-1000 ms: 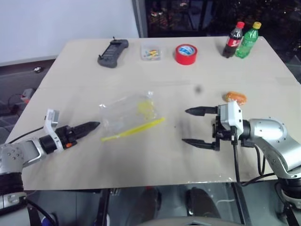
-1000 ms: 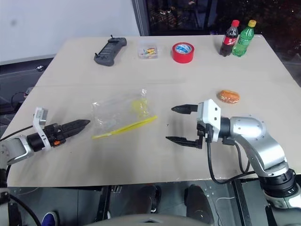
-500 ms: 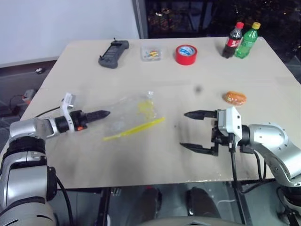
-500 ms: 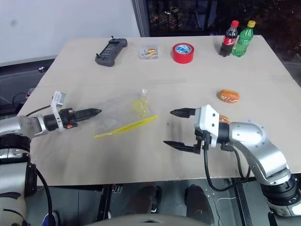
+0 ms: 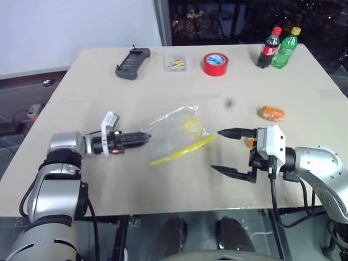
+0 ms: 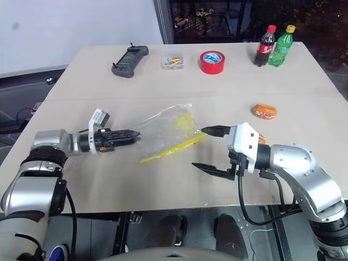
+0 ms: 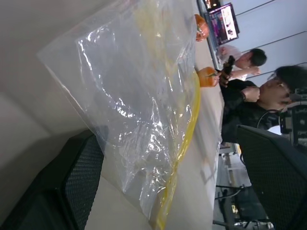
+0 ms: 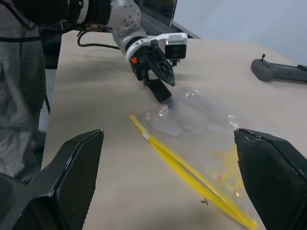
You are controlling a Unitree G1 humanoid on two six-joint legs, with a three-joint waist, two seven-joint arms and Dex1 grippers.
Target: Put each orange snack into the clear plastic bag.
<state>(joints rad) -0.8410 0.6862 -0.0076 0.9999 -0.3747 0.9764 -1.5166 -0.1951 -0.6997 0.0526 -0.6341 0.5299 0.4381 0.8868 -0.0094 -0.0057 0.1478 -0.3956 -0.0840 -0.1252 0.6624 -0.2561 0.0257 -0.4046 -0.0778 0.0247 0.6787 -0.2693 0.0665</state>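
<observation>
Bag [image 6: 166, 130] flat mid-surface [image 6: 163, 179], seal strip toward right gripper [image 6: 209, 149]. Left gripper [image 6: 130, 134] at bag's corner, spread wide, holding nothing. Right gripper wide open, empty. Snack [image 6: 263, 111] near right edge; second snack [image 5: 250, 143] behind right gripper.

No text or labels legible anywhere.

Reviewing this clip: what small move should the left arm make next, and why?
Probably close the left gripper on the clear plastic bag's near corner. Its open fingers already sit at that edge, the bag lies flat and empty, and both orange snacks are on the table beside the open right gripper.
</observation>
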